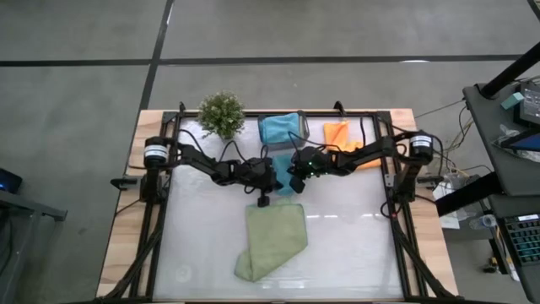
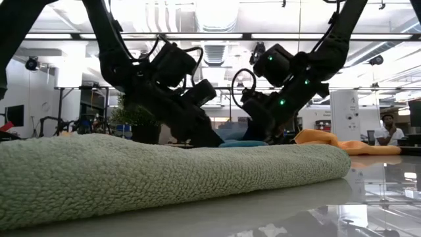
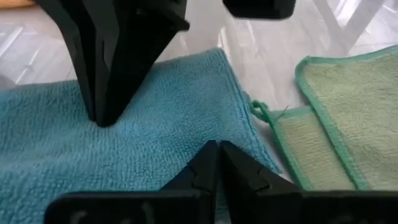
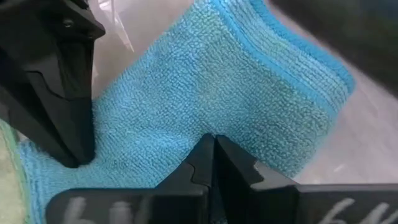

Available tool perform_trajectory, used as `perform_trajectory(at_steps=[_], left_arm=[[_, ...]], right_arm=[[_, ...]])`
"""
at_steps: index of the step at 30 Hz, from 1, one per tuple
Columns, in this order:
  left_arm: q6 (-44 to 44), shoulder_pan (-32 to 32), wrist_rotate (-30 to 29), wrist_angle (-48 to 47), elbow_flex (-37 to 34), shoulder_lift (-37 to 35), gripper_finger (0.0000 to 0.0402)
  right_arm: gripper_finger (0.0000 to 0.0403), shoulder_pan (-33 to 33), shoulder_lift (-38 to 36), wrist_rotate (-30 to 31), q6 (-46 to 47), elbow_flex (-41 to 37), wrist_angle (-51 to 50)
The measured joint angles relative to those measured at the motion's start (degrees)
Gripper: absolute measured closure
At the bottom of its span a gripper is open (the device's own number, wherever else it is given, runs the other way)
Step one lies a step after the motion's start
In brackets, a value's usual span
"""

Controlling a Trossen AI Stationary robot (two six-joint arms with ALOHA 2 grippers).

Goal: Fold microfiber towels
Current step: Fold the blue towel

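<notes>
A folded teal-blue microfiber towel [image 1: 282,167] [image 3: 155,112] [image 4: 249,87] lies flat on the white table between my two grippers. My left gripper [image 1: 272,187] [image 3: 217,148] is shut, with its tips on the towel's near part. My right gripper [image 1: 290,174] [image 4: 211,142] is also shut and stands on the towel a little farther back. A light green towel [image 1: 272,241] [image 3: 348,124] lies folded just in front of them. In the low view it [image 2: 164,171] hides both sets of fingertips. My left gripper sets its shut fingertips [image 4: 78,158] on the top face of the teal towel near its near edge [image 4: 56,168], slanting down from the table's left. No cloth shows between the fingers. The towel lies flat on the table. My right gripper sets its shut fingertips [image 3: 102,118] on the towel's top face [image 3: 124,134], slanting down from the table's right. No cloth shows between the fingers. The towel stays flat under them.
A second teal towel [image 1: 283,127] and an orange towel [image 1: 337,135] lie at the table's far edge, beside a small potted plant [image 1: 221,114]. Black frame rails [image 1: 390,181] run along the table's sides. A person [image 2: 389,131] sits in the room beyond.
</notes>
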Motion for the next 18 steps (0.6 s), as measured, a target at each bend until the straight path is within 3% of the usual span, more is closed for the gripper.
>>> perform_trajectory(at_steps=[6,14,18], left_arm=[[0.0,0.0,0.8,-3.9,-0.2,-1.9,0.0395],[0.8,0.1,1.0,-9.2,-1.1,-8.8,0.0395],[4.7,0.2,-3.0,-8.9,-1.2,-10.2,0.0395]], right_arm=[[0.0392,0.2,-0.1,0.0,0.8,-0.1,-0.1],[0.0392,0.9,-5.7,0.2,-0.4,-0.3,-1.6],[0.0392,2.4,-8.1,-0.3,-1.7,-0.4,-2.2]])
